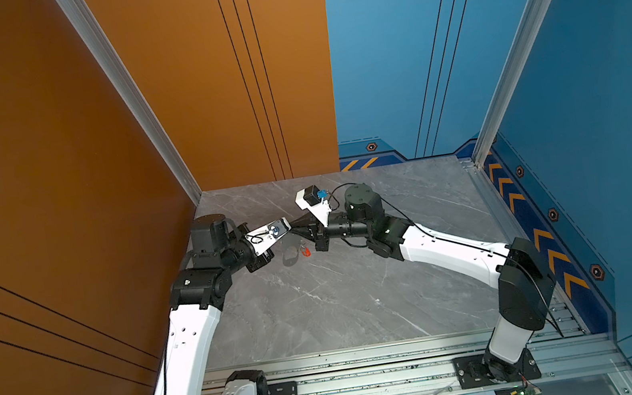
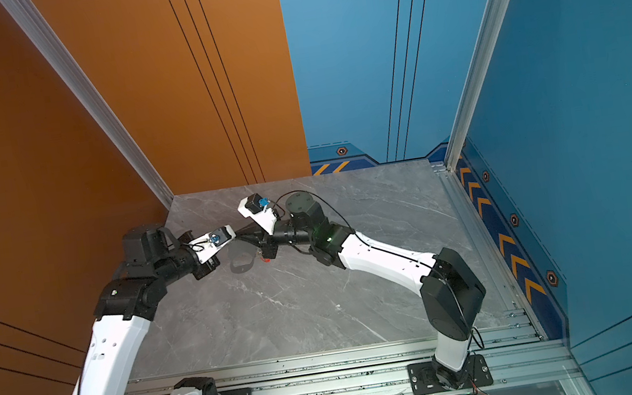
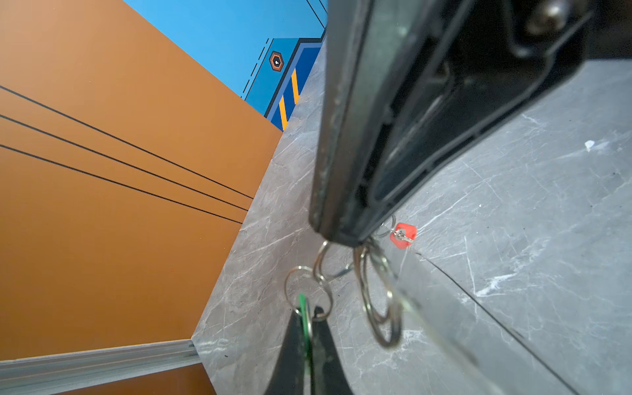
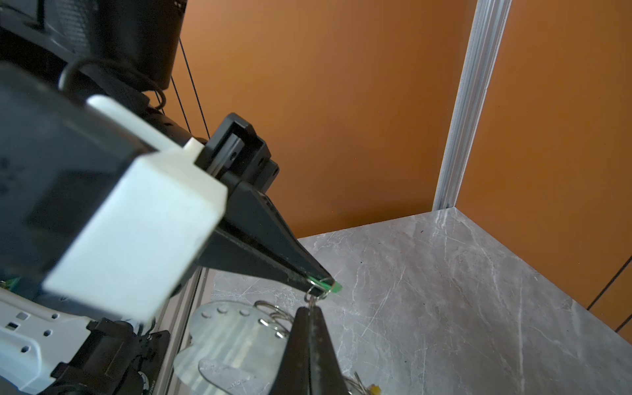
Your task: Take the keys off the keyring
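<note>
Both arms meet over the far middle of the grey marble worktop (image 1: 341, 300). The left gripper (image 4: 323, 283) has its jaws pinched on the green-tagged key (image 4: 337, 288). Tip to tip with it, the right gripper (image 4: 309, 313) has its jaws clamped on a small silver ring (image 4: 312, 297) linked to that key. The keyring plate (image 4: 222, 338) is just below them; I cannot tell whether it hangs or rests. The red-tagged key (image 1: 306, 252) shows just right of the plate, on the near side of the jaws.
</note>
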Controlling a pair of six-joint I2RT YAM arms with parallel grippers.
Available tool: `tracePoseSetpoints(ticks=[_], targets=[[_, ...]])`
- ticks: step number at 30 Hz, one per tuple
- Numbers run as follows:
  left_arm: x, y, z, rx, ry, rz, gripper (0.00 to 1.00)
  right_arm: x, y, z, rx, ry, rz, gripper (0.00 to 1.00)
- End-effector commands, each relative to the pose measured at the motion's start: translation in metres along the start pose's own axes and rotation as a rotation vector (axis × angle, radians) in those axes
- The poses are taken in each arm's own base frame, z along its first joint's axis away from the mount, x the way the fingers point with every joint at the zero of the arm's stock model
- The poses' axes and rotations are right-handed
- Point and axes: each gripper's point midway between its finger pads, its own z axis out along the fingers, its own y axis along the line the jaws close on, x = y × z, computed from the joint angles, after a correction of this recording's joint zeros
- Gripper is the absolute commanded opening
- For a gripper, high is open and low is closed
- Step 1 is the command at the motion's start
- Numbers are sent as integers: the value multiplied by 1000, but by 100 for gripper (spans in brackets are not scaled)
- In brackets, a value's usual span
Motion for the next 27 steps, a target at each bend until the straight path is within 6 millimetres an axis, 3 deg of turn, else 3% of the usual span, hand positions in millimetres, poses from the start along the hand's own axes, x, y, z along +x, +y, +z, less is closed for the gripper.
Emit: tracePoseSetpoints(ticks=[1, 11, 19, 27], targets=[[-9, 7, -13, -23, -26, -59, 0, -9, 7, -4, 8, -9, -67, 2], [-25, 13, -24, -37, -76, -67, 0, 25, 3, 10, 17, 68, -75, 12], [-27, 14, -24, -35, -85, -66, 0, 24, -4, 19, 24, 82, -74, 23], [-25, 12, -21, -25, -83, -75, 0, 19, -11, 27, 10, 77, -44, 24]])
